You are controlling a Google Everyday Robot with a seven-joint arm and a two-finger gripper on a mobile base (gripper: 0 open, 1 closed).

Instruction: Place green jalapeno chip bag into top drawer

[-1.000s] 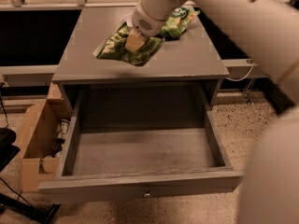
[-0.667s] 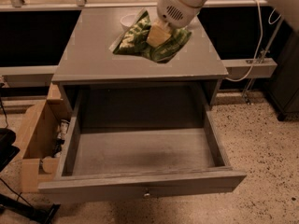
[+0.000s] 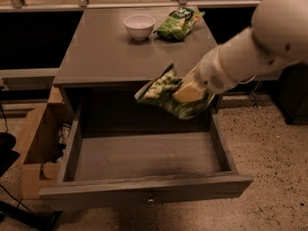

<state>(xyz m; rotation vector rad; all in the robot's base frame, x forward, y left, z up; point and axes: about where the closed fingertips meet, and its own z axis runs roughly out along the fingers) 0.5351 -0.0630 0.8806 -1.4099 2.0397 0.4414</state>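
My gripper (image 3: 188, 91) is shut on the green jalapeno chip bag (image 3: 164, 91), a crumpled dark green foil bag with pale patches. It holds the bag in the air, tilted, just past the cabinet top's front edge and above the back right part of the top drawer (image 3: 144, 154). The drawer is pulled fully open, its grey inside bare, with a small round knob (image 3: 150, 199) on its front. My white arm (image 3: 260, 44) comes in from the upper right.
On the cabinet top (image 3: 106, 47) stand a white bowl (image 3: 139, 26) and a brighter green bag (image 3: 179, 22) at the back. A cardboard box (image 3: 36, 143) sits on the floor left of the drawer. Speckled floor lies to the right.
My gripper has carried the bag from over the back of the cabinet top forward and down, past the front edge, to above the open drawer. The bowl and second bag now show.
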